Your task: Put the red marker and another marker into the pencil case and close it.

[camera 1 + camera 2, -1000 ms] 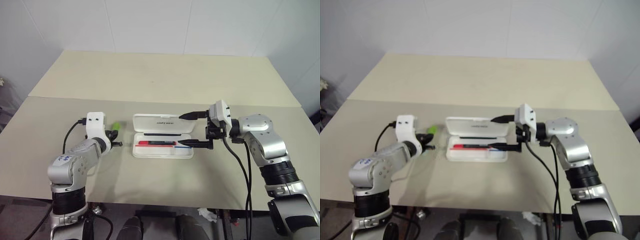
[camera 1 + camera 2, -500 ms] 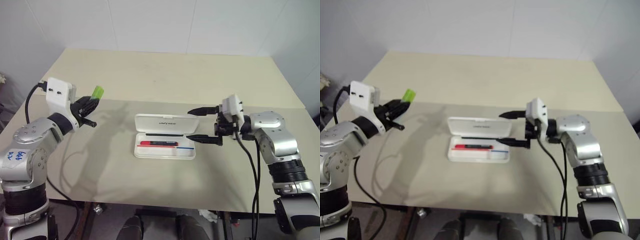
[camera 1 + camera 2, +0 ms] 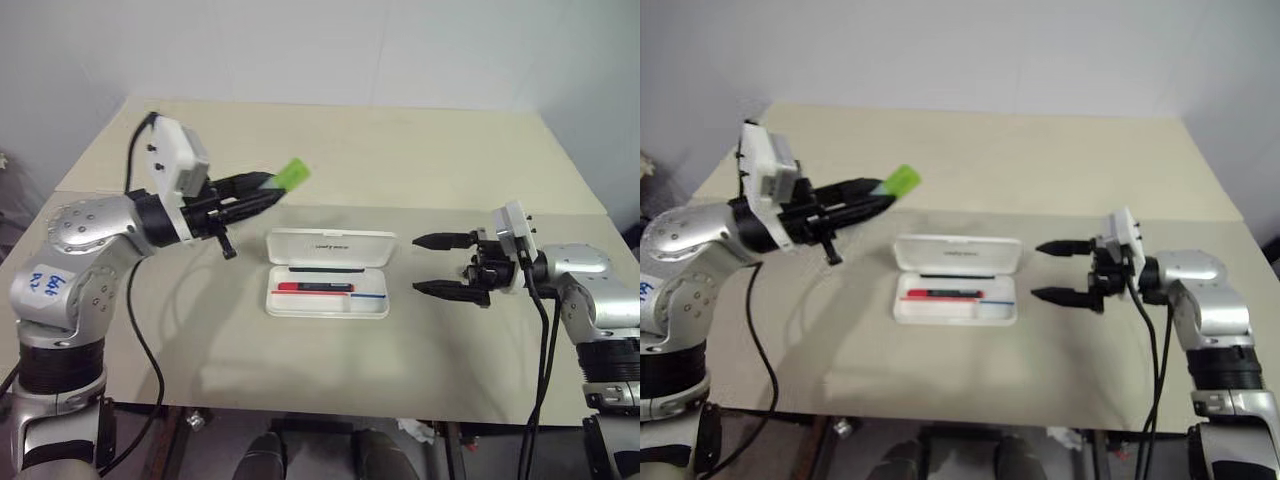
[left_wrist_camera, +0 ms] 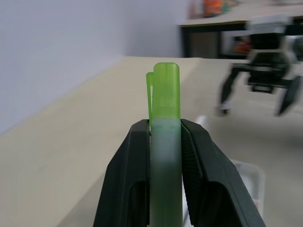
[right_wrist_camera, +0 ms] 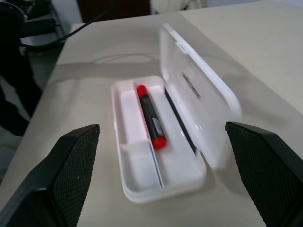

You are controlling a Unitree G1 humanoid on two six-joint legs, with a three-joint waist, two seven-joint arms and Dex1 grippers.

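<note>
The pencil case lies open at the middle of the table, its lid tipped back. In its base rests the red marker, red cap and dark barrel plain in the right wrist view. My left gripper hovers above the table, left of and behind the case, pointing level toward it. It is shut on another marker, whose green cap sticks out past the fingertips. To the right of the case my right gripper stands open and empty, pointing left at it.
The beige table has a seam running across it behind the case and a white wall beyond. Bare tabletop lies around the case and in front of it up to the near edge.
My left gripper has lifted the green-capped marker off the table and swung it up and right toward the case. My right gripper has drawn back to the right, away from the case, still open.
</note>
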